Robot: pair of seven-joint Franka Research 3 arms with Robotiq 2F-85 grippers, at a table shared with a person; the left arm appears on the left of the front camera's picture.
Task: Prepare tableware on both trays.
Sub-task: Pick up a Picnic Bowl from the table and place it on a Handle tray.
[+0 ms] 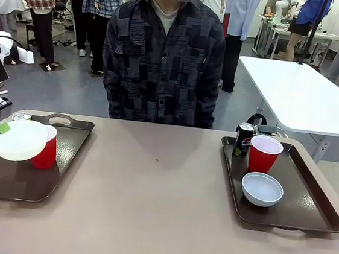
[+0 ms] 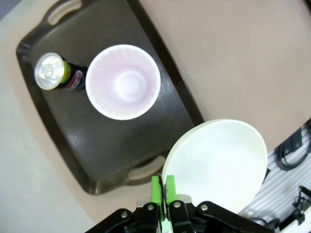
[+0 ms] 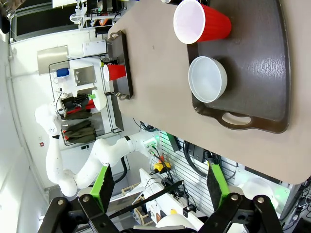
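At the left edge of the front view, the left gripper point(image 1: 0, 125) hangs above the left tray point(image 1: 6, 179), its green pads pinching the rim of a white bowl point(image 1: 17, 140) held clear of the tray and tilted a little. Behind the bowl stand a red cup point(image 1: 45, 153) and a can point(image 1: 21, 116), both on that tray. From the left wrist camera, the fingers point(image 2: 156, 189) rise at bottom centre, pressed on the bowl's edge — bowl point(image 2: 216, 165) at lower right, cup point(image 2: 123, 81) and can point(image 2: 54, 74) at upper left.

On the right tray point(image 1: 312, 209) sit a can point(image 1: 243, 139), a cup point(image 1: 264, 153) and a bowl point(image 1: 262, 189). The right gripper point(image 3: 160, 184) — jaws spread wide, holding nothing — is out of the front view, tilted to face across toward the left arm.
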